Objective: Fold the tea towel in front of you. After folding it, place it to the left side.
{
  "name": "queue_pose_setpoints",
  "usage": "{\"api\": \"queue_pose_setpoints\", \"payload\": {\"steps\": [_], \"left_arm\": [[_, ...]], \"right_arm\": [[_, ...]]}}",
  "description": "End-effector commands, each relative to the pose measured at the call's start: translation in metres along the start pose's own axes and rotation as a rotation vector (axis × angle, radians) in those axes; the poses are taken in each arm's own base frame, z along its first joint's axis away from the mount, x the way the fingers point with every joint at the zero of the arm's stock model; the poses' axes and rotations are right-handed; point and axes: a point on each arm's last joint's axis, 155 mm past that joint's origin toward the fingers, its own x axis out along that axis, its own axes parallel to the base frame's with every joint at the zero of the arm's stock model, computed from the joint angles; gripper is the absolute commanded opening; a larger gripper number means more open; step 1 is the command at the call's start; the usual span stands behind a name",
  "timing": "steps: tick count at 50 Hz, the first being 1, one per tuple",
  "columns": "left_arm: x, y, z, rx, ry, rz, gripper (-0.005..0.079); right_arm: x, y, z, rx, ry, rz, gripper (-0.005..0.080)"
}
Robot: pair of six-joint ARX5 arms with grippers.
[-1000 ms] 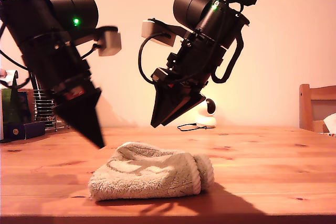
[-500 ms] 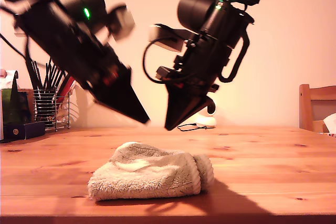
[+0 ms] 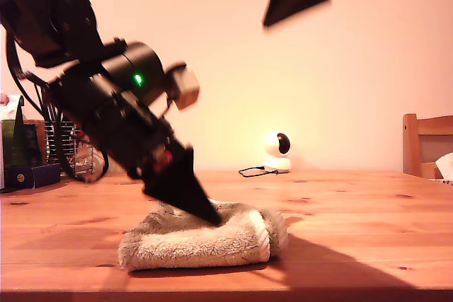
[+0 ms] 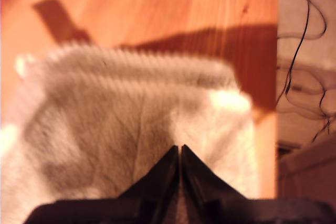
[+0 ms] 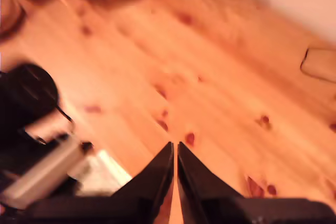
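While the folded tea towel (image 3: 202, 242) lay on the wooden table (image 3: 354, 224), we pressed my first gripper (image 4: 180, 149), jaws together, onto its top; my second gripper (image 5: 174, 148), jaws likewise together, hung high above.

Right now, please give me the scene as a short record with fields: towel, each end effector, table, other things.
towel: the tea towel lies folded in a thick bundle on the table
first end effector: my first gripper is shut, its tip pressing on top of the towel
second end effector: my second gripper is shut, raised high above the table, holding nothing
table: the wooden table
other things: a small white camera stands at the table's far edge
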Motion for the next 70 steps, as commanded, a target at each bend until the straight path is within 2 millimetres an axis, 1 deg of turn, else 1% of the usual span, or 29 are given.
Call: {"api": "queue_pose_setpoints", "payload": {"steps": [1,10,21,29,33,36,44,48,52,56,63,70], "left_arm": [[0.013,0.002,-0.024,-0.036,0.070,0.002,-0.0019],[0.010,0.017,-0.052,-0.069,0.190,0.089,-0.0019],[-0.016,0.052,-0.096,-0.185,0.336,0.237,-0.0019],[-0.047,0.087,-0.128,-0.296,0.390,0.359,-0.0019],[-0.069,0.109,-0.148,-0.357,0.416,0.438,-0.0019],[-0.084,0.121,-0.162,-0.400,0.428,0.483,-0.0019],[-0.125,0.151,-0.197,-0.493,0.473,0.622,-0.0019],[-0.140,0.159,-0.208,-0.523,0.486,0.672,-0.0019],[-0.149,0.163,-0.208,-0.534,0.472,0.694,-0.0019],[-0.158,0.170,-0.196,-0.524,0.430,0.731,-0.0019],[-0.177,0.180,-0.162,-0.465,0.338,0.802,-0.0019],[-0.210,0.179,-0.118,-0.422,0.219,0.873,-0.0019]], "right_arm": [[0.012,0.005,-0.022,0.017,0.066,0.019,-0.0013],[0.007,0.007,-0.029,0.022,0.095,0.027,-0.0013],[0.007,0.009,-0.035,0.015,0.120,0.034,-0.0013],[0.005,0.011,-0.043,0.014,0.149,0.041,-0.0013],[0.005,0.012,-0.046,0.005,0.164,0.046,-0.0013],[0.004,0.012,-0.049,0.001,0.175,0.048,-0.0013],[0.003,0.012,-0.052,0.003,0.187,0.051,-0.0013],[0.003,0.012,-0.052,0.004,0.186,0.050,-0.0013],[0.003,0.012,-0.052,0.003,0.185,0.052,-0.0013],[0.003,0.014,-0.052,0.004,0.183,0.060,-0.0013],[0.003,0.018,-0.051,0.008,0.177,0.083,-0.0013],[0.004,0.018,-0.049,0.010,0.172,0.084,-0.0013]]}}
